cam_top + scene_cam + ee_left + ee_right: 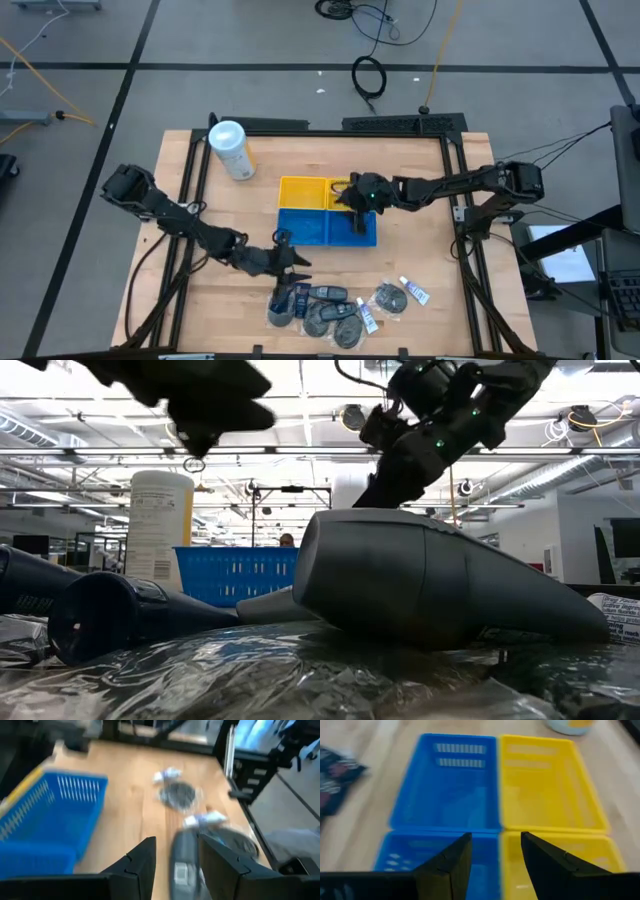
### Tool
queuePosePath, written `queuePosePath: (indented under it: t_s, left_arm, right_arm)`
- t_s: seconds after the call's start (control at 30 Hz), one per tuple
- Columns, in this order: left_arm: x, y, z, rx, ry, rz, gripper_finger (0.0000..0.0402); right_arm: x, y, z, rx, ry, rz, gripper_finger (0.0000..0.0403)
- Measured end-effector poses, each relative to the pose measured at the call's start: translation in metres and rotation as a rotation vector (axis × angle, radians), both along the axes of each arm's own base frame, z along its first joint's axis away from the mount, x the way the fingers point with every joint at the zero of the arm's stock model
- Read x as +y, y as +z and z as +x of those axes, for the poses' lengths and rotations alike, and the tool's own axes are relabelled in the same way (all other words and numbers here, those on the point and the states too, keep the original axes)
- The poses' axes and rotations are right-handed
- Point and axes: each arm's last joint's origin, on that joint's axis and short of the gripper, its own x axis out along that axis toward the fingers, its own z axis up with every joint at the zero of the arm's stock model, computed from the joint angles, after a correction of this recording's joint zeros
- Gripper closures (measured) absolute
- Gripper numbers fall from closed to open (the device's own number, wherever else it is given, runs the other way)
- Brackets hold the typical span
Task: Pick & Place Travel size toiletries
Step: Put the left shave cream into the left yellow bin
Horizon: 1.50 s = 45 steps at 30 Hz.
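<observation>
Left gripper point(292, 262) above toiletries point(325, 305) (open).

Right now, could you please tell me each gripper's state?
Left gripper: open, above a grey toiletry piece, not closed on it.
Right gripper: open, empty, above the trays.

A white canister point(230, 149) stands on the wooden table point(420, 190) near the yellow tray point(303, 192) and blue tray point(315, 228).

A light wooden table point(320, 165) with a black frame stands on a grey floor point(250, 40) marked by dark lines and strewn with black cables point(368, 75) and a yellow cord point(437, 50), under a white ceiling point(300, 435) of beams and lamps.
</observation>
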Motion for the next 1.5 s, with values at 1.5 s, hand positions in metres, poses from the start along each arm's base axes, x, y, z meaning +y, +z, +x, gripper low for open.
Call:
queuePosePath:
  t_s: [1.5]
  left_arm:
    - [-0.04,-0.044,-0.025,0.829,0.435,-0.845,0.0257]
  right_arm:
    - [0.066,-0.001,-0.001,0.007,0.114,-0.128,0.0229]
